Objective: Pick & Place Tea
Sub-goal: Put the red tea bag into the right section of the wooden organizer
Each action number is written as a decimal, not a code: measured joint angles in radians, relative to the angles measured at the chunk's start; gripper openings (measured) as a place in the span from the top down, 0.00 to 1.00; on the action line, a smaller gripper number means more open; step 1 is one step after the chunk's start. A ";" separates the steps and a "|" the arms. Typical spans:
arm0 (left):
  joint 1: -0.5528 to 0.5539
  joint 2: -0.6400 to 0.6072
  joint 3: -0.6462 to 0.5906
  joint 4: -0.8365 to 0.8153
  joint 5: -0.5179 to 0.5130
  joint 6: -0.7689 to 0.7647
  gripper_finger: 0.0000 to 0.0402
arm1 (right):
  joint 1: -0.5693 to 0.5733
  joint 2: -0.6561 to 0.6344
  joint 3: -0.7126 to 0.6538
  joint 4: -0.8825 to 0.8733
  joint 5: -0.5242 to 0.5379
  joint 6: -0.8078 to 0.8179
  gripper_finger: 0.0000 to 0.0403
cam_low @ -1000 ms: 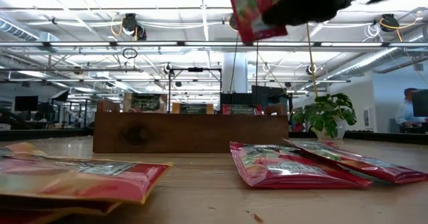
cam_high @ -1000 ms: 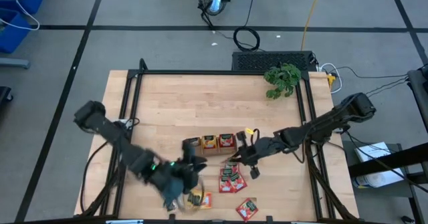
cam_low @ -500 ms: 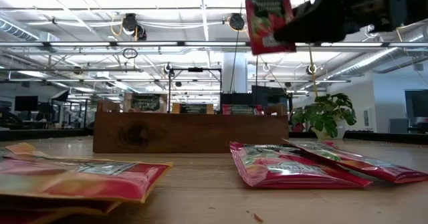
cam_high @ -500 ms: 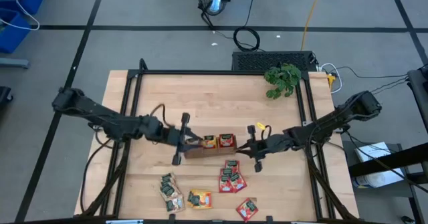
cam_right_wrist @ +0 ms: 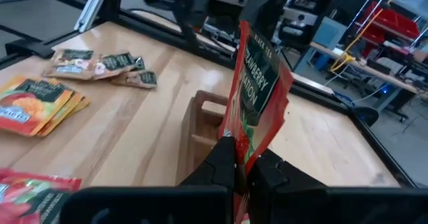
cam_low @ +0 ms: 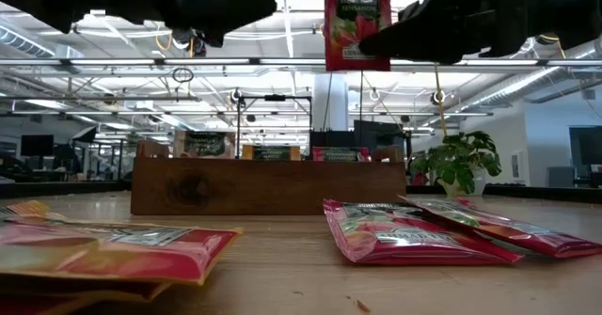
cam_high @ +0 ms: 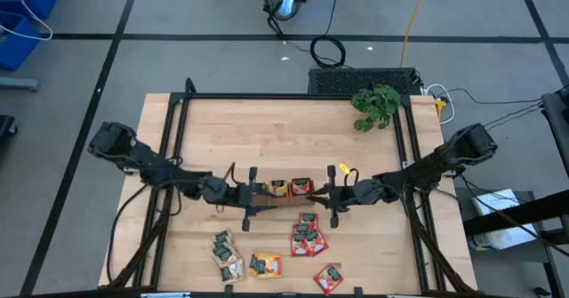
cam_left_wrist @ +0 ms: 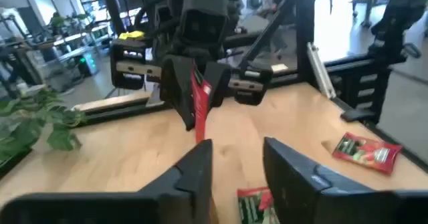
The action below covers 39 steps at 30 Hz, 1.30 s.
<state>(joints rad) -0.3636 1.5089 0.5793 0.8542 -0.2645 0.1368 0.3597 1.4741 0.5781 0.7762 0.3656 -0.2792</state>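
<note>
The right gripper (cam_right_wrist: 242, 158) was clamped on a red tea sachet (cam_right_wrist: 257, 90), upright above the tray (cam_high: 280, 191); lowering it straight should keep it clear of the walls. The left gripper (cam_left_wrist: 237, 160) stood part open, empty, just beside

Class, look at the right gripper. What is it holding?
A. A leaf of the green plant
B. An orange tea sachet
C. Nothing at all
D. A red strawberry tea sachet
D: the right gripper is shut on a red strawberry tea sachet, which the low view shows raised above the wooden tray.
</note>
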 joint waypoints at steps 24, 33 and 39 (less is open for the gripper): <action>-0.006 0.084 0.217 -0.328 -0.052 -0.062 0.53 | 0.007 0.166 0.089 0.074 0.052 -0.058 0.99; 0.016 0.083 0.217 -0.307 -0.111 -0.042 0.59 | 0.023 0.165 0.090 0.096 0.049 -0.075 0.99; 0.039 0.083 0.217 -0.304 -0.040 -0.018 0.85 | 0.022 0.165 0.090 0.095 0.049 -0.077 0.99</action>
<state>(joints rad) -0.3248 1.5917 0.7967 0.5503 -0.3041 0.1189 0.3820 1.6394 0.6678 0.8708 0.4145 -0.3565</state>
